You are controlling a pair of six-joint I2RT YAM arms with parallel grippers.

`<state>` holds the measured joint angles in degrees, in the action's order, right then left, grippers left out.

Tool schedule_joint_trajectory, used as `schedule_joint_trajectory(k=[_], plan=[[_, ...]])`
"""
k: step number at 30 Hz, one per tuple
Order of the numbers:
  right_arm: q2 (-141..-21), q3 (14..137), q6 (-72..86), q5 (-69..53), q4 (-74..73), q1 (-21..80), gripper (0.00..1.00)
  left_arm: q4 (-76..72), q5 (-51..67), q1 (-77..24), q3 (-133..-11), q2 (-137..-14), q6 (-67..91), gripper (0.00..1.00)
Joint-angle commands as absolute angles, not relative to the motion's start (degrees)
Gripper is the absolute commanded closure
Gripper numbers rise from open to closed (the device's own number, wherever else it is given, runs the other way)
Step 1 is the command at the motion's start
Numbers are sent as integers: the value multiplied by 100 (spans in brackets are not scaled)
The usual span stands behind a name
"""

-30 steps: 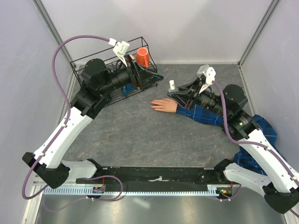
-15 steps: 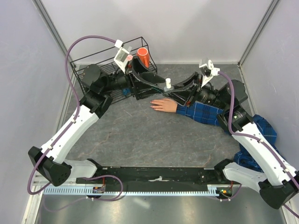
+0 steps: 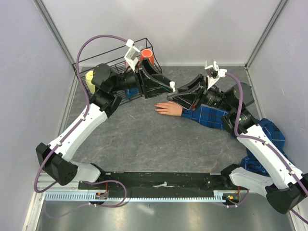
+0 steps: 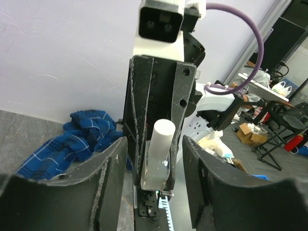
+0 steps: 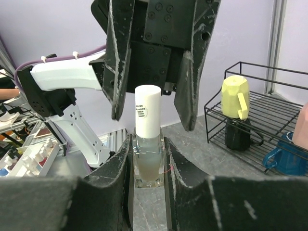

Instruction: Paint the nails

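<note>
A small clear bottle with a tall white cap stands upright in my right gripper, which is shut on its glass body. My left gripper faces it from the other side. Its fingers flank the white cap with a gap on each side, so it is open. Both grippers meet above the peach-pink fake hand, which lies flat at the end of a blue plaid sleeve, fingertips pointing left. The nails are too small to make out.
A black wire rack stands at the back left with an orange cup and a yellow mug in it. A blue mug also sits there. Bunched plaid cloth lies by the right arm.
My left arm has swung right, away from the rack, and brought its fingers around the bottle's cap, jaws narrowing. My right gripper carried the bottle left and up over the hand.
</note>
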<state>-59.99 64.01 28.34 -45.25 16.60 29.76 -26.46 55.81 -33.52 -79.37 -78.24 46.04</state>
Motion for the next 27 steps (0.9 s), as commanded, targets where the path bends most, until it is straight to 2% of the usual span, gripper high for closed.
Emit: schedule_joint_trajectory(k=[1,3,4,5,7,11,13,16,17,18,19,20,24,27], plan=[[-6021,6337,2874,-4641,2013,2935,100,-3024,5695,-3392,-8279,-7857,4931,53],[-6029,6328,2769,-4562,1917,2909,100,-2980,5687,-3410,-8323,-7884,4878,60],[-6021,6328,2716,-4466,1855,2918,100,-2771,5669,-3462,-8341,-7875,4817,70],[-6003,6346,2620,-4404,1733,2918,100,-2603,5591,-3498,-8376,-7840,4547,74],[-5986,6389,2497,-4281,1583,2909,100,-1816,5415,-3673,-8516,-7770,4124,83],[-5933,6530,2145,-3816,1074,2918,100,-450,4398,-4112,-8832,-7594,2717,98],[-5898,6600,1882,-3517,854,2918,100,-116,3923,-4428,-8912,-7489,2279,98],[-5792,6697,1435,-2674,291,2944,100,614,2028,-5094,-9026,-7383,1978,98],[-5705,6680,1337,-2480,116,2970,100,885,716,-5280,-9052,-7374,2030,98],[-5661,6662,1240,-2183,62,3014,100,1009,42,-5691,-9122,-7391,2109,98],[-5625,6653,1048,-2040,18,3067,100,1089,-1157,-5887,-9184,-7496,2188,98],[-5590,6627,933,-1926,-139,3120,100,1203,-1595,-6080,-9272,-7601,2215,98],[-5564,6548,589,-1442,-325,3419,100,2552,-2109,-6503,-10760,-8418,2759,98],[-5467,6469,536,-1336,-325,3428,100,2944,-2504,-6565,-11258,-8780,2909,98]])
